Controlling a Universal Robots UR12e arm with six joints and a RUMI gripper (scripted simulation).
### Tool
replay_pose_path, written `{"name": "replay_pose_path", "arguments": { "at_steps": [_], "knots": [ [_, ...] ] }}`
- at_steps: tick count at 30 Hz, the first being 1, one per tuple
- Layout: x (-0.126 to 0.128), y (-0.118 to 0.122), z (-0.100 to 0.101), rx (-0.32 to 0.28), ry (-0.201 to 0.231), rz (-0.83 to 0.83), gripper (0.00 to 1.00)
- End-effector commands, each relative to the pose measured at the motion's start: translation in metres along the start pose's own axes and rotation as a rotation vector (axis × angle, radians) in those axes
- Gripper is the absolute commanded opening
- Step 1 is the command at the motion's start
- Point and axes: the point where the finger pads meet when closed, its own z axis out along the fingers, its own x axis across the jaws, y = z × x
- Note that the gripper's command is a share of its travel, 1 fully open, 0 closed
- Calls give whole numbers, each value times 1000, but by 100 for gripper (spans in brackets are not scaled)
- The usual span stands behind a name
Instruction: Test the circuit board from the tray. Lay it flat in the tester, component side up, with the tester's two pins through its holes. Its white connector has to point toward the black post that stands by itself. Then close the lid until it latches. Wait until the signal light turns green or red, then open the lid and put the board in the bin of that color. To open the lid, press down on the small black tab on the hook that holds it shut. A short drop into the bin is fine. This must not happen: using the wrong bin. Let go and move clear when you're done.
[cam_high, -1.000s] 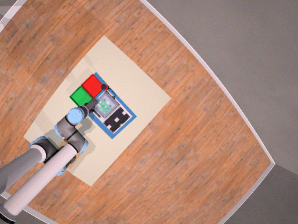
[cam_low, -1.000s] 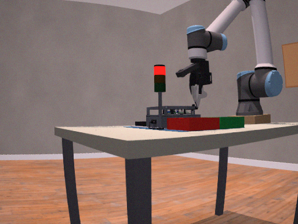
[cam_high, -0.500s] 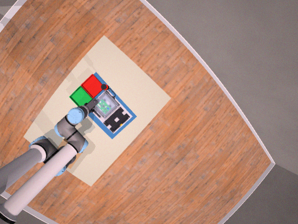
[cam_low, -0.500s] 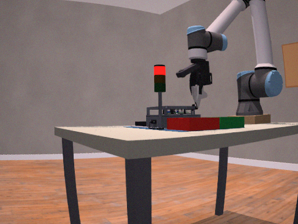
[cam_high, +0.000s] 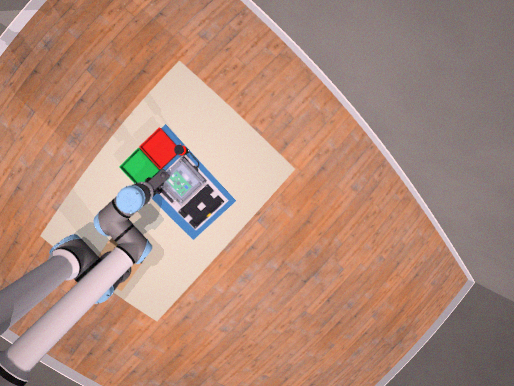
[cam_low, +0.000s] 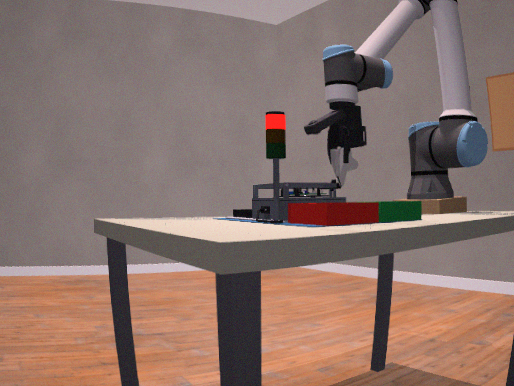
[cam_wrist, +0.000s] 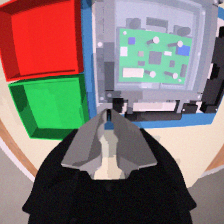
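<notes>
Beside the tester, on its left as seen from the top, the arm (cam_high: 131, 199) (cam_low: 340, 67) is reaching in over the pale table (cam_high: 240, 145) (cam_low: 175, 232). The green bin (cam_high: 140, 166) (cam_low: 400, 211) (cam_wrist: 50, 107) is sitting to the left of the tester, and the red bin (cam_high: 159, 148) (cam_low: 327, 214) (cam_wrist: 42, 40) is standing against the green one, up and to the left of the tester. The gripper (cam_high: 164, 176) (cam_low: 340, 185) (cam_wrist: 108, 109) is pointing down at the tester's near edge, its fingers resting together with nothing between them. Its tips are hovering or pressing right by the small black hook (cam_wrist: 119, 104); whether they are touching it, I cannot tell. The signal light (cam_high: 180, 149) (cam_low: 275, 135) is standing near the tester's upper corner and glowing red. The tester (cam_high: 202, 184) (cam_low: 270, 202) (cam_wrist: 102, 50) itself is holding the green circuit board (cam_high: 179, 183) (cam_wrist: 155, 57), which is lying flat, parts facing up, with the clear lid (cam_wrist: 197, 30) lying down over it. The black tray (cam_high: 192, 212) (cam_low: 242, 213) (cam_wrist: 215, 85) is lying just beside the tester, down and to its right.
</notes>
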Motion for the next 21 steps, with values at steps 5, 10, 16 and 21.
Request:
{"name": "replay_pose_path", "arguments": {
  "at_steps": [5, 10, 16, 21],
  "knots": [
    [0, 0, 0, 1, 0, 0, 0],
    [0, 1, 1, 1, 0, 0, 0],
    [0, 1, 1, 1, 0, 0, 0],
    [0, 2, 2, 1, 0, 0, 0]
  ]
}}
